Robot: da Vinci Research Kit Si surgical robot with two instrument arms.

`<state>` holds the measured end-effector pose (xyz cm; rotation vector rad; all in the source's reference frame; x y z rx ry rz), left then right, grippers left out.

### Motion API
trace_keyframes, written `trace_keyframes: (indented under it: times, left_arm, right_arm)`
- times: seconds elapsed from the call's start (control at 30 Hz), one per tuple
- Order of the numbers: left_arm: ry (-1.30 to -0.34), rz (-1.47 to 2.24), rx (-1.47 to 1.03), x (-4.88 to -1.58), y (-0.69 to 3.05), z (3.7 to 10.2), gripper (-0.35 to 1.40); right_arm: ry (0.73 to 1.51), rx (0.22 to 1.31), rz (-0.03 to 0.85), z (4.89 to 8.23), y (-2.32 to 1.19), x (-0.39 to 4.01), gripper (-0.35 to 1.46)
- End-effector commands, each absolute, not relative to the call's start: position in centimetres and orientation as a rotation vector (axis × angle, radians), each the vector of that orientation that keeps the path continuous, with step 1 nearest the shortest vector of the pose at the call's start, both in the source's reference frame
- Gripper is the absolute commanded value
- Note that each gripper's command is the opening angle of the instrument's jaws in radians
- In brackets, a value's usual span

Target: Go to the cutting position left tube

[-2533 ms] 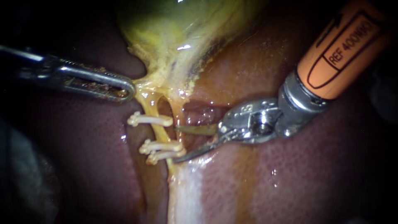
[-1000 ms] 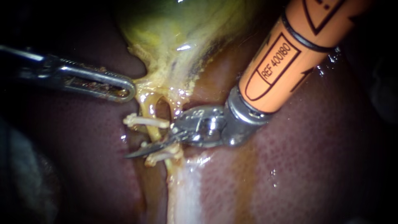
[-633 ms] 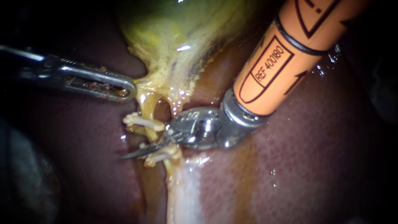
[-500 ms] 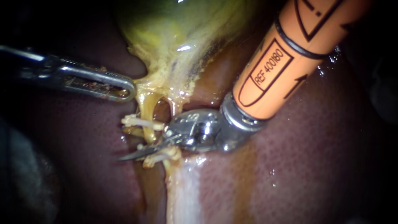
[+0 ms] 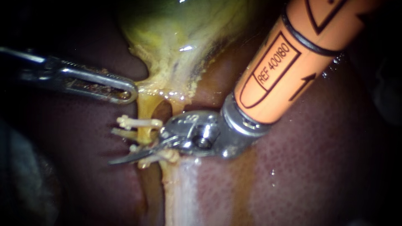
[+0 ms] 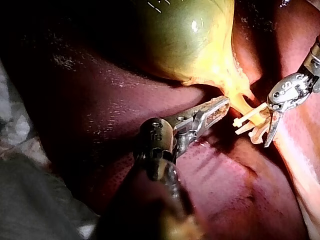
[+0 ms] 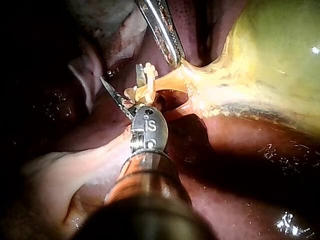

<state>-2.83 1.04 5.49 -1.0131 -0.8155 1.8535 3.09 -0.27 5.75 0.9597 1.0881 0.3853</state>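
Where clips point(image 5: 140, 122) flank tube point(image 5: 145, 130), right instrument point(image 5: 115, 147) (agape)

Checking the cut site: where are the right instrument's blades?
Endoscope view, left of centre: the right instrument's open blades straddle the left tube, between the upper clip and the two lower clips.

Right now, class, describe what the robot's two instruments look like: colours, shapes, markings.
The left instrument is slim bare metal, silvery, with long slotted jaws rounded at the tip. The right instrument has an orange sleeve with black outlined markings, a silver collar, a shiny metal wrist and thin dark blades.
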Motion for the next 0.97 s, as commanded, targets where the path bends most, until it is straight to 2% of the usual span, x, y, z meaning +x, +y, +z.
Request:
trace_keyframes:
  times: [0.03,0.97]
  left_arm:
    - [-0.817,1.850,-1.012,-2.83,1.04,5.49,-0.35]
    - [-0.819,1.845,-1.009,-2.83,1.04,5.50,-0.35]
  right_arm:
    - [1.085,0.964,0.388,5.75,-0.28,3.10,1.43]
    - [1.119,1.002,0.422,5.77,-0.28,3.15,1.38]
